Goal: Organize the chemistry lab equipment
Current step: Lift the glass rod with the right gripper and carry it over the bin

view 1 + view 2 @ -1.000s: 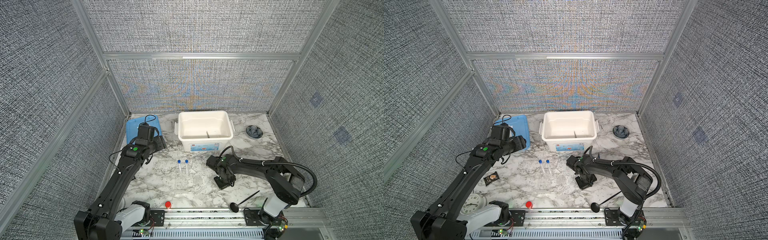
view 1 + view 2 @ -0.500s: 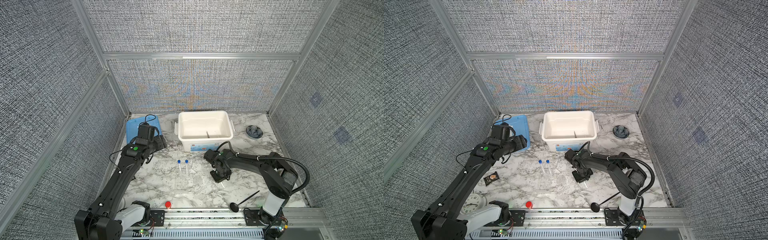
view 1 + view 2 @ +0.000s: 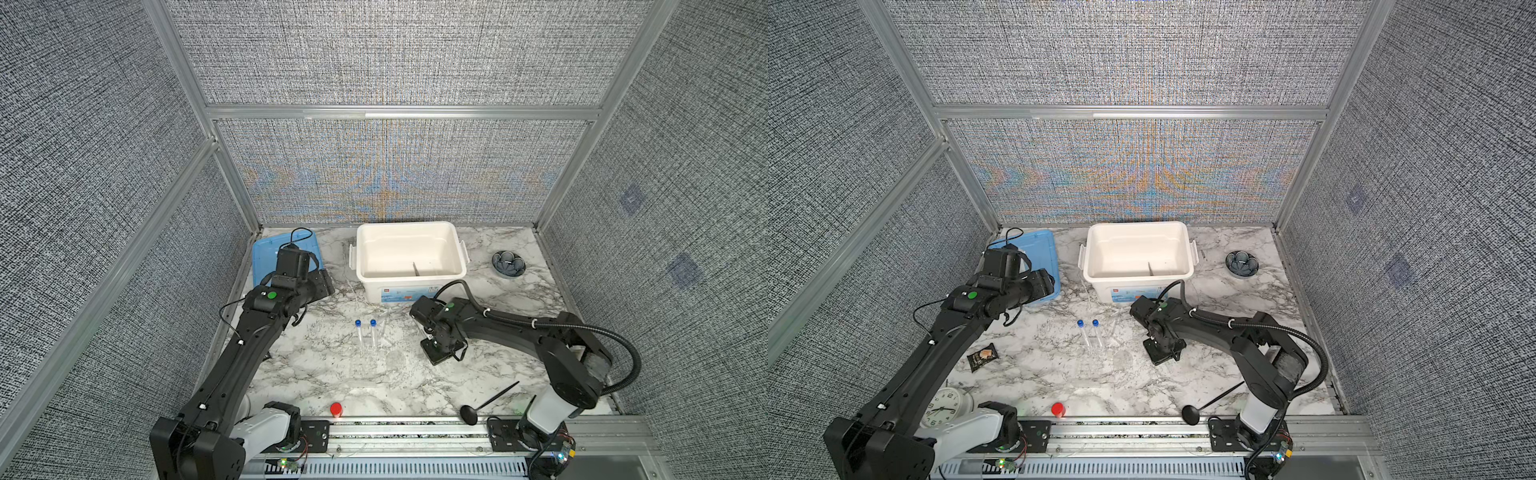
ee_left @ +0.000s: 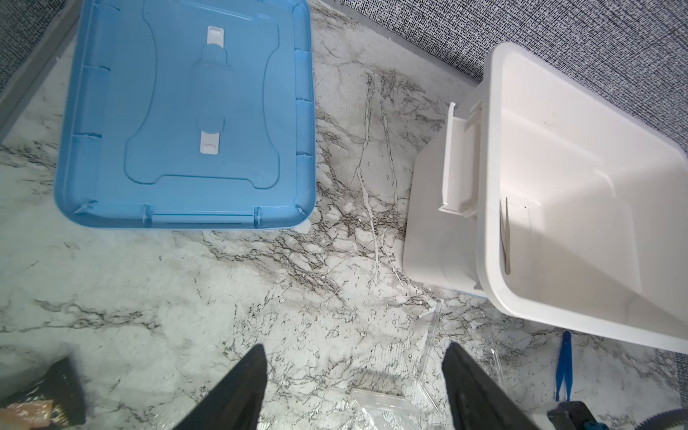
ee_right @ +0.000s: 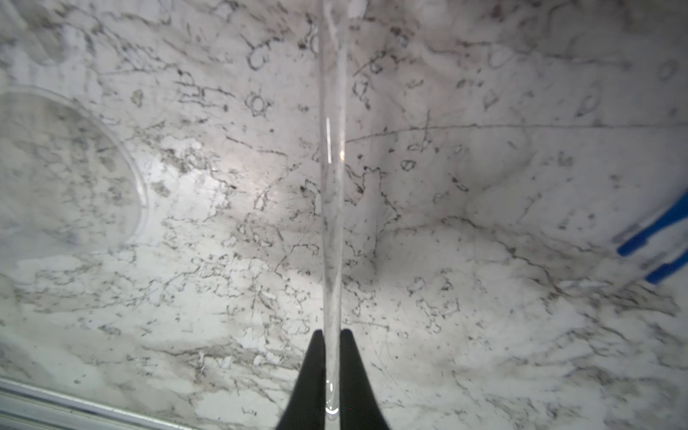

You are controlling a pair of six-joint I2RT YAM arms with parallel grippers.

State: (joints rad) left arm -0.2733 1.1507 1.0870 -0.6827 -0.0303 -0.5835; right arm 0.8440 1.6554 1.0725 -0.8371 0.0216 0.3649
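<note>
On the far left, the left gripper (image 4: 353, 346) hangs over the worktop (image 4: 186, 298), close to the blue lid (image 4: 186, 111). Its jaws are spread wide and nothing is between them. It looks the same as a second ago.

In the middle, the two blue-capped tubes (image 3: 365, 332) lie side by side on the worktop, right where they were. Nothing touches them. Behind them, on the far side, stands the white box (image 3: 361, 237). The silver tweezers (image 4: 505, 234) already lie inside it.

The change is to the right of the tubes. The right gripper (image 5: 332, 335) is low over the worktop. A second ago its jaws were a little apart. Now they are pinching a thin clear rod (image 5: 332, 186), which sticks straight out from between the tips. I cannot tell if the rod is off the worktop yet. A round clear dish (image 5: 74, 167) lies on one side of it and the blue forceps (image 5: 655, 242) on the other. Both are left alone.

So I think the grab is done, and the next move is to lift the rod and carry it to the white box. The rod is thin and smooth, so it could slip or tip. The tubes and the forceps still wait their turn.
</note>
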